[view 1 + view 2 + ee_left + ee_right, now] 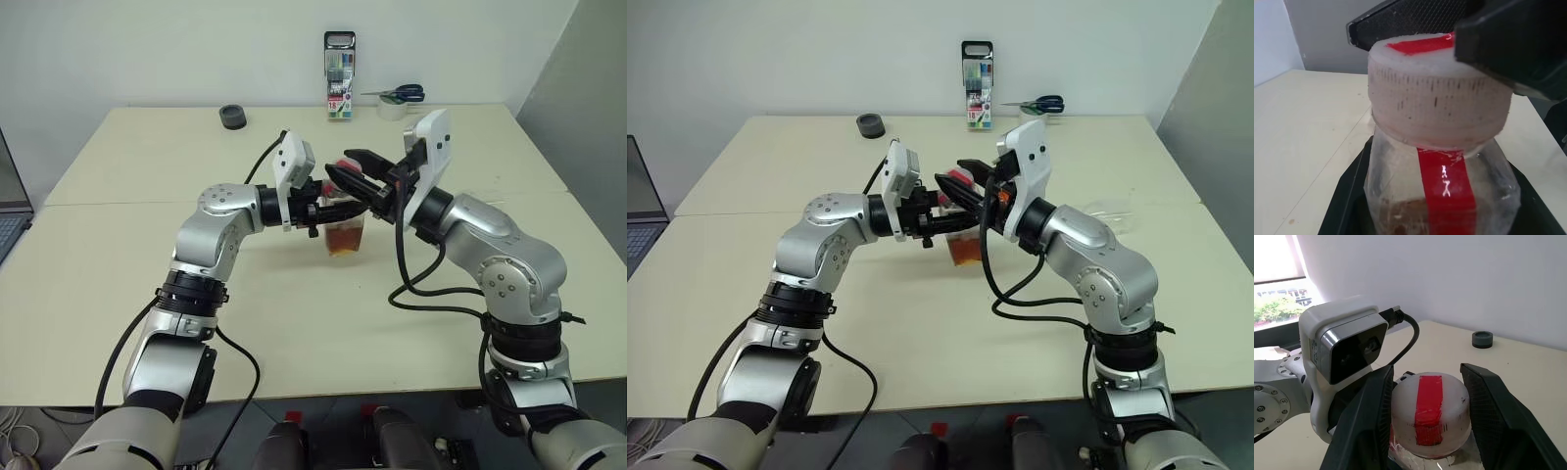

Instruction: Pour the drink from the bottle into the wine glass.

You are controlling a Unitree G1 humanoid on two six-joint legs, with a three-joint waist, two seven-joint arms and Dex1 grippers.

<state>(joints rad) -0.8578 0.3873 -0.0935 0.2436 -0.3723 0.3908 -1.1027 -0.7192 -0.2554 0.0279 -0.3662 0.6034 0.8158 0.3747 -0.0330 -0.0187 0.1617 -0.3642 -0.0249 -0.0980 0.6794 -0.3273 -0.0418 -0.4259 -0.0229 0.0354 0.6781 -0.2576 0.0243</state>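
A small clear bottle [345, 235] with amber drink in its lower part hangs upright over the middle of the table. My left gripper [331, 209] is shut on the bottle's body from the left, its fingers [1347, 196] flanking the red label strip [1447, 191]. My right gripper [338, 166] comes in from the right at the top. Its two fingers [1376, 416] press on either side of the pale cap [1430, 411], which carries a red strip. A clear shape [1109, 211] lies past my right arm; I cannot tell whether it is the wine glass.
At the table's far edge stand a marker case [340, 75], a tape roll [392, 108] with scissors [402, 94] on it, and a small black roll [233, 117]. A laptop [8, 225] sits at the left edge.
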